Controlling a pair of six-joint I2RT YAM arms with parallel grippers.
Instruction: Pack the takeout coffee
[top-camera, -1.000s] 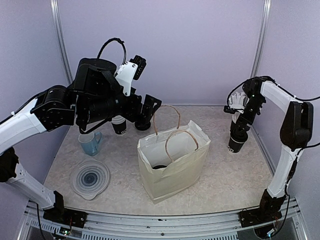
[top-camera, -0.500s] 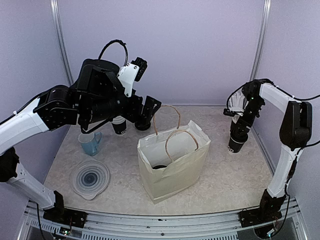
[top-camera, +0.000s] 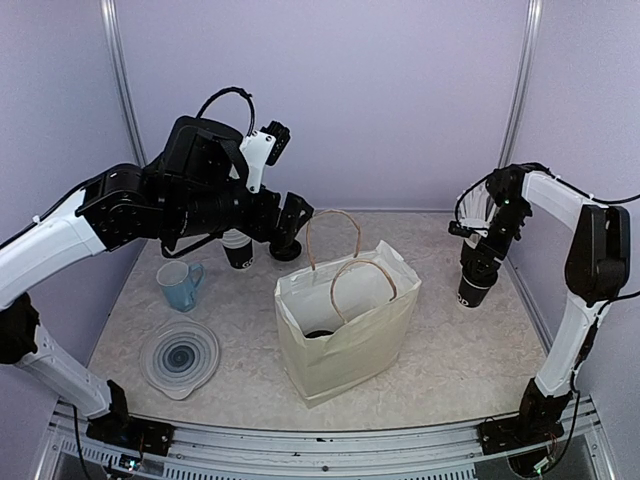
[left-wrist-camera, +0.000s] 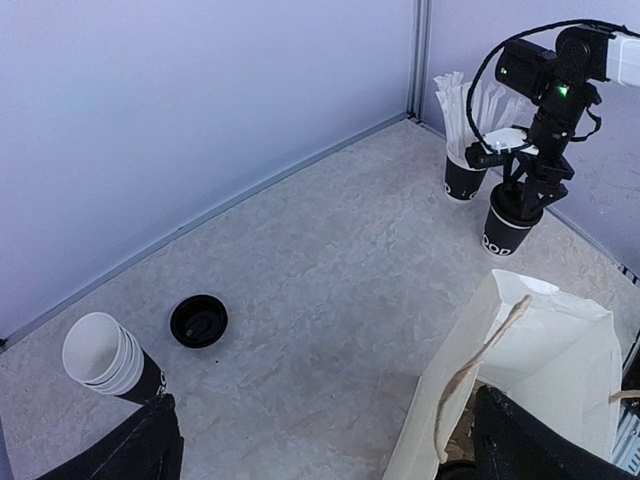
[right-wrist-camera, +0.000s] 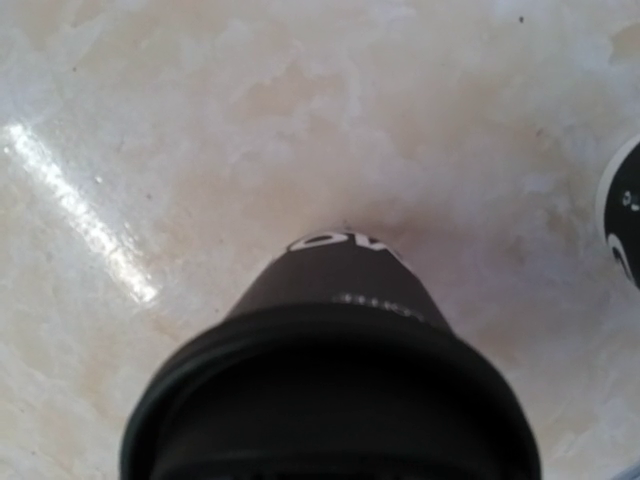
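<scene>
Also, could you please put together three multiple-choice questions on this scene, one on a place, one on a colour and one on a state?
1. Where does the blue mug stand?
A. Left of the paper bag
B. Inside the bag
C. By the right wall

2. What colour is the loose lid lying near the nested cups?
A. White
B. Black
C. Brown

3. How does the lidded cup under the right end effector stand?
A. On its side
B. Upright, lid on
C. Upside down

Answers:
1 A: the top view shows the mug well to the left of the bag.
2 B: the left wrist view shows a black disc beside the stack.
3 B: the top and left wrist views both show it upright with its lid on top.
</scene>
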